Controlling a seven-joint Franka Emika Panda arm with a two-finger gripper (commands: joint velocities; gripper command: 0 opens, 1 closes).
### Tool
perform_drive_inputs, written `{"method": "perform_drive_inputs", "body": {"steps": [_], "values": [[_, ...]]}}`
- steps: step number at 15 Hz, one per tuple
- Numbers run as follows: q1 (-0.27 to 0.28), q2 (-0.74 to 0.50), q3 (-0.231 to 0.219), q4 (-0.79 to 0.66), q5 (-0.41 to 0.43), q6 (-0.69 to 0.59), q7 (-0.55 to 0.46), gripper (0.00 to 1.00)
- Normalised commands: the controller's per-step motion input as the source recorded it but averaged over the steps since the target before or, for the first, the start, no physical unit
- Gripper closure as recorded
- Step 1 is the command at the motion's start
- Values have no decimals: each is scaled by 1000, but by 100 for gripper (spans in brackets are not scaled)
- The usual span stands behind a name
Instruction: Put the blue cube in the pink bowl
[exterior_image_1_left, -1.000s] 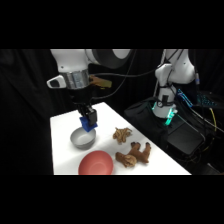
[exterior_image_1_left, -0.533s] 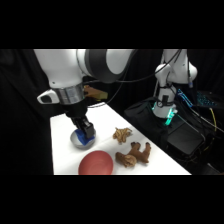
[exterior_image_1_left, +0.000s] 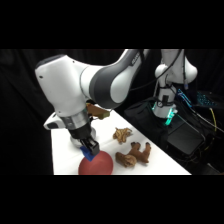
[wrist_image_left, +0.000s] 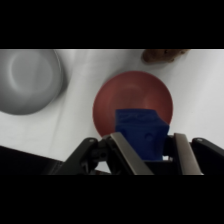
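— Where has the gripper got to?
— A second ago it hung over the grey bowl; now it is above the pink bowl, clamped on the blue cube.
— Is the cube in the bowl?
— No, held over it, clear of the white table. The brown objects lie where they were.

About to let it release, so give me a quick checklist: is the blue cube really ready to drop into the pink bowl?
1. Blue cube held between the fingers of the gripper: ok.
2. Cube over the pink bowl, wrist view: ok.
3. Cube centred: not ok, it sits toward the near rim.
4. Bowl interior free of objects: ok.
5. Grey bowl apart from the pink one: ok.
6. Gap between cube and bowl floor: large.
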Motion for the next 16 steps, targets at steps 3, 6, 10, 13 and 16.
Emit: {"method": "perform_drive_inputs", "body": {"steps": [3, 6, 10, 13, 16], "values": [[-38, 281, 56, 242, 26, 126, -175, 79], [-63, 251, 78, 257, 55, 72, -179, 79], [-56, 160, 70, 250, 41, -4, -139, 5], [-35, 27, 46, 193, 12, -120, -89, 0], [-8, -154, 30, 54, -22, -175, -58, 0]]}}
